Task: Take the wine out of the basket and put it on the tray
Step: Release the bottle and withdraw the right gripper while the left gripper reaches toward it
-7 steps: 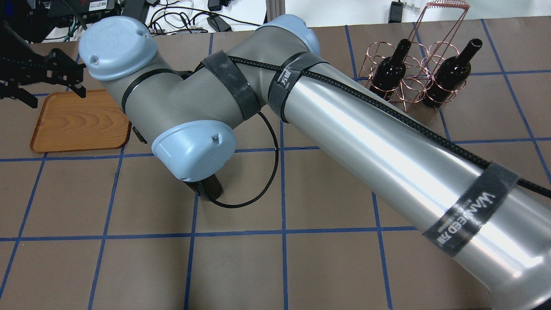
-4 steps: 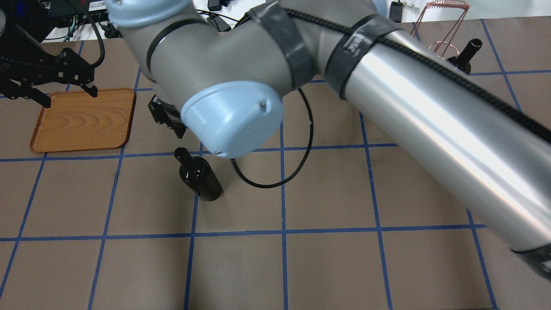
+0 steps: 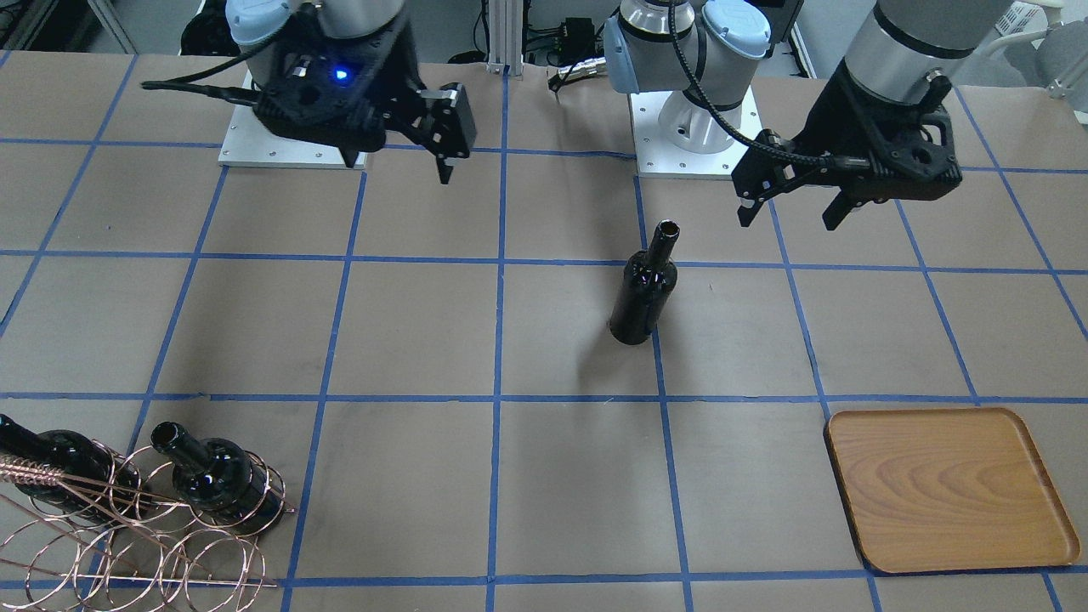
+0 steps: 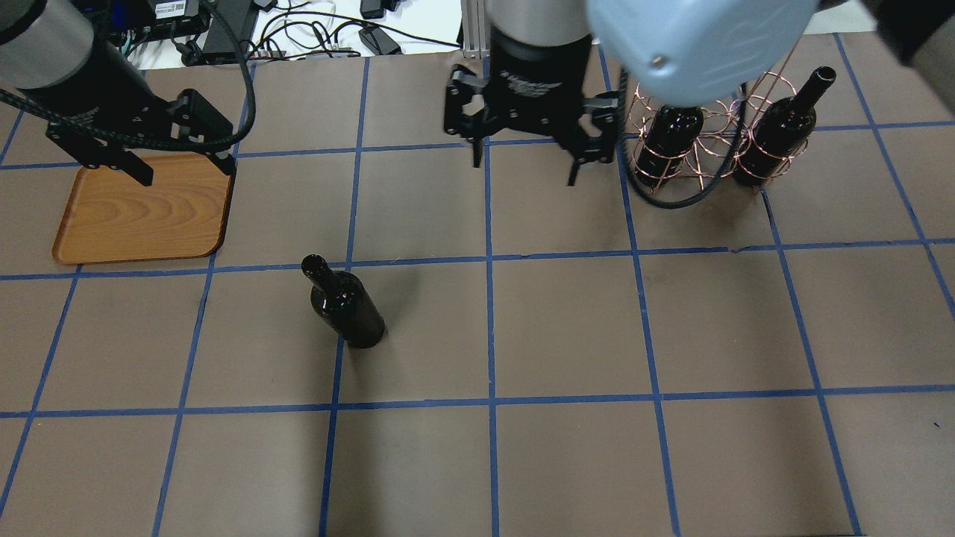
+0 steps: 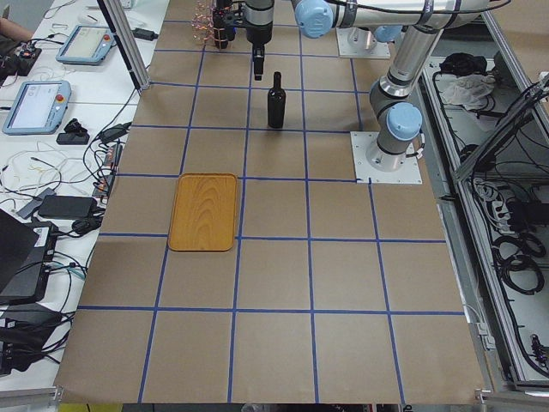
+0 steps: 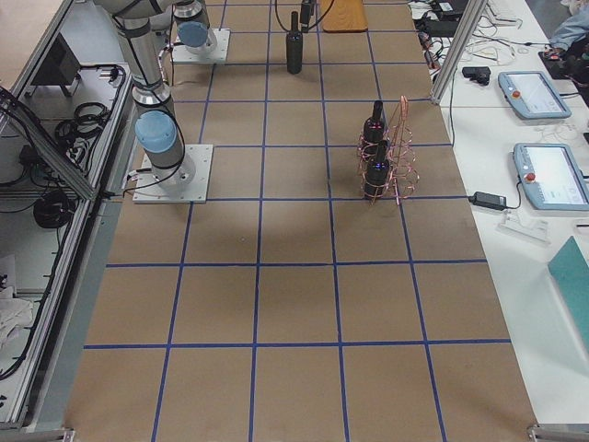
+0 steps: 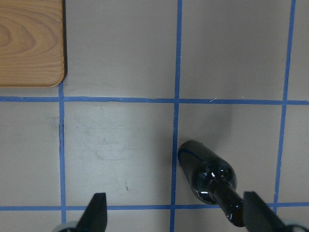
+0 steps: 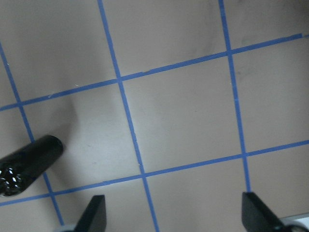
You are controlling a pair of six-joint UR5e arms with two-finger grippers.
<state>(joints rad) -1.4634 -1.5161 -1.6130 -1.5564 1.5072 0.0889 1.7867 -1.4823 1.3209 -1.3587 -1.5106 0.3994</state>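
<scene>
One wine bottle [image 4: 345, 309] stands upright and free on the table, left of centre; it also shows in the front view [image 3: 643, 289]. Two more bottles [image 4: 666, 142] stand in the copper wire basket [image 4: 712, 153] at the far right. The wooden tray [image 4: 134, 220] lies far left with nothing on it. My left gripper [image 4: 186, 171] is open and empty above the tray's far right corner. My right gripper [image 4: 524, 170] is open and empty just left of the basket. The left wrist view shows the bottle [image 7: 207, 176] between its fingers [image 7: 94, 215] and the tray corner [image 7: 29, 43].
Blue tape lines grid the brown table. Cables and power bricks [image 4: 321, 33] lie beyond the far edge. The basket's tall handle [image 3: 51, 476] lies over its loops in the front view. The right wrist view shows the free bottle's base [image 8: 29, 164] at its left edge.
My right gripper has left the bottle standing on the table and swung away to the right, toward the basket. My left gripper has moved right along the tray's far edge.
</scene>
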